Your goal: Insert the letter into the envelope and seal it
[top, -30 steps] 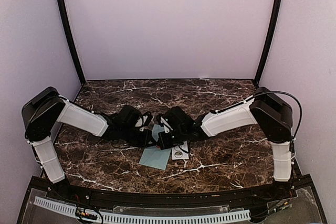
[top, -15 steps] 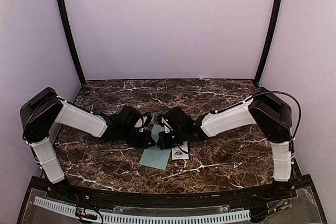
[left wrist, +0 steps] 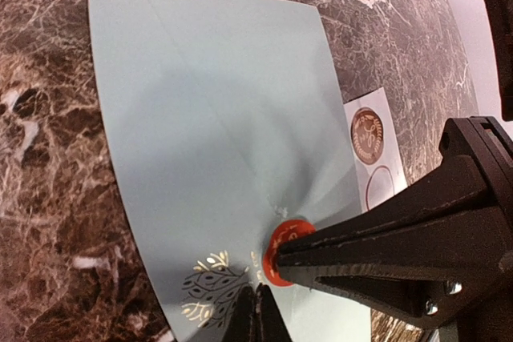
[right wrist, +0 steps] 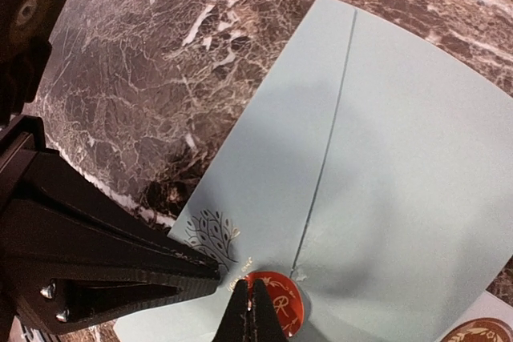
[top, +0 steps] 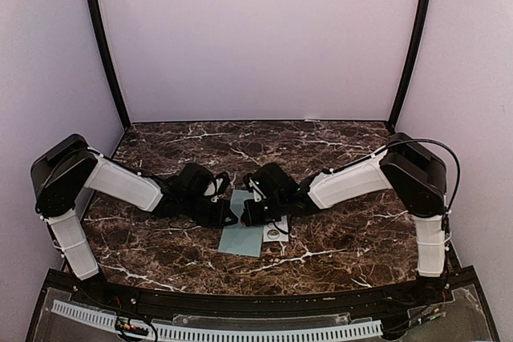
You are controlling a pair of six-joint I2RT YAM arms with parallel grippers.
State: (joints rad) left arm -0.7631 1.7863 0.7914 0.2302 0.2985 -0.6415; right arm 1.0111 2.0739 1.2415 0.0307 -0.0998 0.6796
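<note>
Left tool [left wrist: 256,315] and right tool [right wrist: 251,311] — both pressed together — meet on envelope [top: 243,239], near its middle.

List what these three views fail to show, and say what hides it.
Letter: in no view; the envelope may hide it.
Red seal: right wrist view, partly covered by the right pincer.
Envelope's upper part: top view, under the left pincer and right pincer.
Sticker strip: right wrist view, cut by the corner.

We see the envelope [left wrist: 208,118] in pale teal, with a dark and gold leaf print [left wrist: 210,287] and a red round seal [left wrist: 276,255]. The table [left wrist: 40,166] is dark brown marble with white veins.
</note>
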